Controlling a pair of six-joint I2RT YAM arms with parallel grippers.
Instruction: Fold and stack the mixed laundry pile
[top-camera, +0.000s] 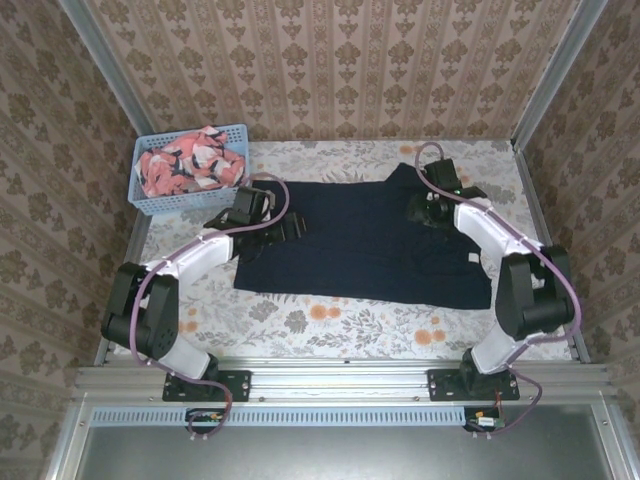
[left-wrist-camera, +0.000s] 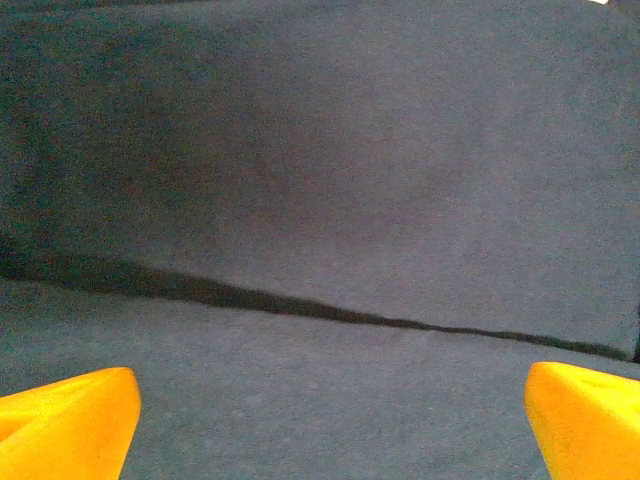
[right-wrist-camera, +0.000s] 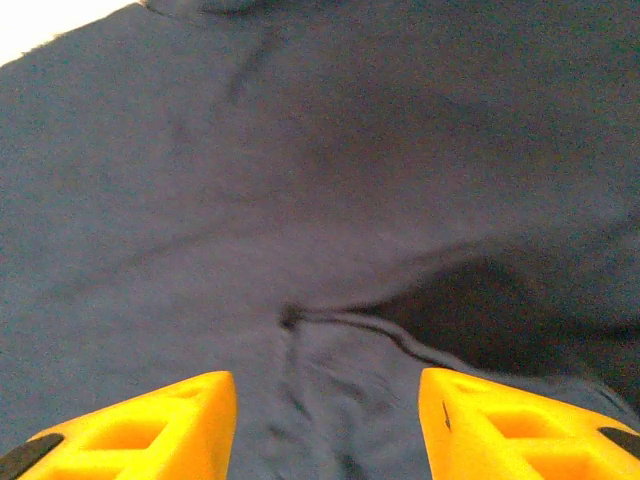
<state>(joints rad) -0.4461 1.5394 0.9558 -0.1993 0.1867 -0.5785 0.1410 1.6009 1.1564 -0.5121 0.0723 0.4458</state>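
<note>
As the plain dark navy soft garment (top-camera: 360, 240) (left-wrist-camera: 320, 150) (right-wrist-camera: 300, 150) lies spread flat, both tools stand open over it

Where the floral-patterned bench (top-camera: 330, 325) lies under it, the navy garment covers the middle, from left of centre to the right side. At the far left corner stands a light blue perforated plastic basket (top-camera: 180, 203), and the coral-pink garment with navy and white leaf-like print (top-camera: 195, 160) lies crumpled inside it. The left tool (top-camera: 292, 228) (left-wrist-camera: 330, 390) is low over the navy garment's left part, jaws spread wide, nothing between them. The right tool (top-camera: 420, 210) (right-wrist-camera: 325, 390) is over its far right part, jaws partly apart above a small wrinkle, gripping nothing.
</note>
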